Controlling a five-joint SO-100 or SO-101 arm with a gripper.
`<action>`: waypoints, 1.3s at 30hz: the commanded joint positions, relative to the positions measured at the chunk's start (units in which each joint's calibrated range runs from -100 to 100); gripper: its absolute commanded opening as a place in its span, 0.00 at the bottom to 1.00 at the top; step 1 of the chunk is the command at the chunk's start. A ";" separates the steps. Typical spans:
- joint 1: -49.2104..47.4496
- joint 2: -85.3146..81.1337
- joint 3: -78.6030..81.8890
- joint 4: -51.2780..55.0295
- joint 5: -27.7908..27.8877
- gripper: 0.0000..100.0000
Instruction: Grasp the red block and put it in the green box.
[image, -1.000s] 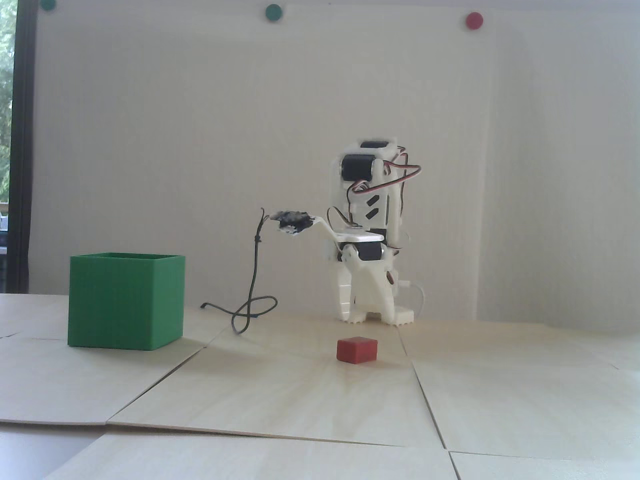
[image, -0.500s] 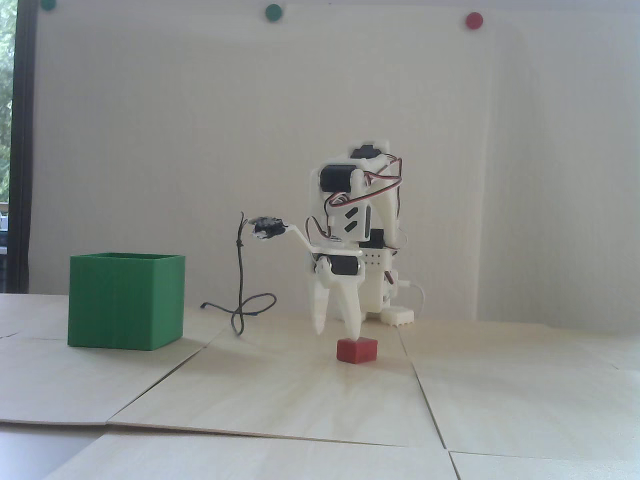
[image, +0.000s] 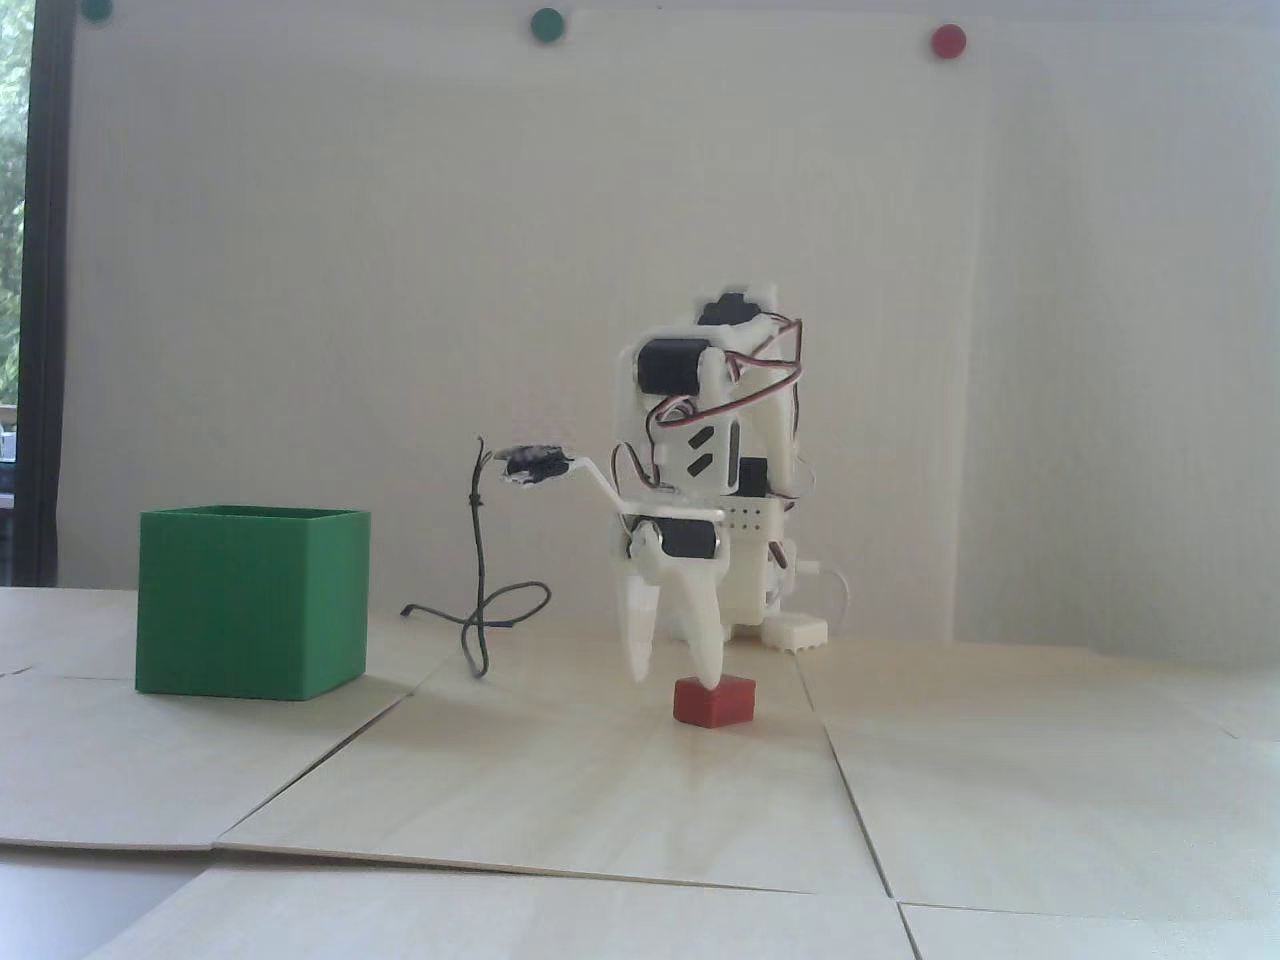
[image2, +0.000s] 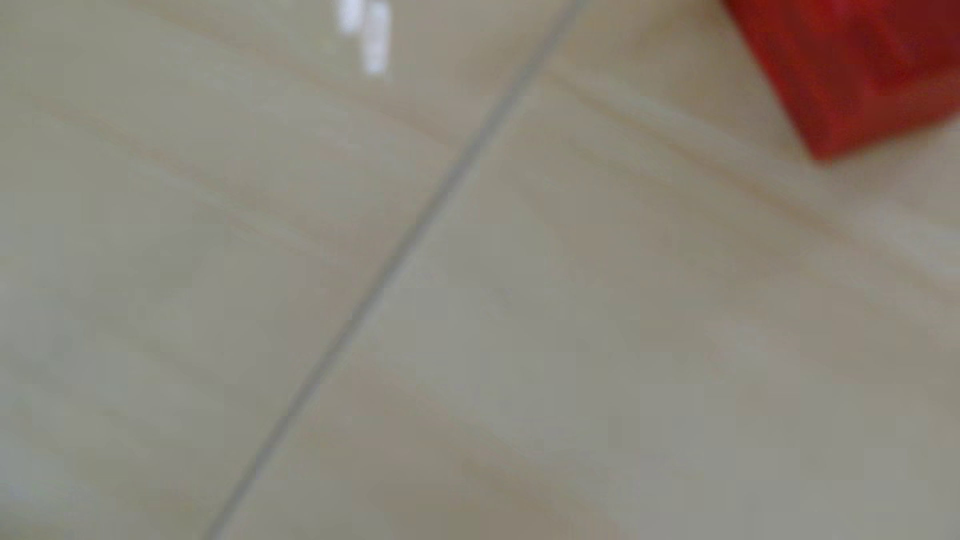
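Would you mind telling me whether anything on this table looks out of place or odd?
A loose dark cable lies looped on the table between the green box and the arm; otherwise nothing stands out.

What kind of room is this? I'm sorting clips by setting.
Probably an indoor hobby or lab bench: pale wood-look panels as tabletop, a plain white wall with coloured dots, a window edge at left.

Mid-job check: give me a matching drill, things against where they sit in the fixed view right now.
Things:
1. red block
2. green box
3. pincer
4. black cable

Places:
A. far left on the table
B. open, tips down at the block's left top edge
C. looped between box and arm
D. on the table below the arm

Pairs: 1-D, 2-A, 3-B, 4-C
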 joint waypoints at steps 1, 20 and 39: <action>2.20 1.01 -8.96 0.09 -0.37 0.41; 3.08 3.14 -18.46 -3.87 -0.05 0.41; 10.80 3.70 -18.54 3.21 -0.11 0.41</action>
